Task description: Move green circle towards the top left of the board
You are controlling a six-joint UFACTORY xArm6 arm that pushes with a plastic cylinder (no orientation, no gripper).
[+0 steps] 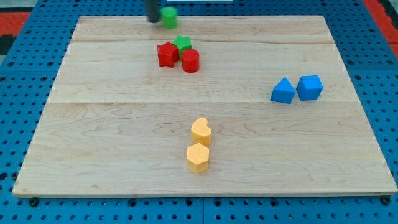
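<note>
my tip [153,20] sits just left of the green circle [169,17] at the board's [93,143] top edge, no claw here, no readable writing

A pale wooden board [124,130] made of long planks laid side by side fills most of the view, its grain running left to right and faint seams showing between the planks. It rests on a blue pegboard surface [18,74] dotted with rows of dark round holes, which shows along the view's left, right and bottom edges. In the top corners lie patches of red flooring [22,7] with a darker pattern. The light is even and soft, leaving only short shadows on the wood.
</note>
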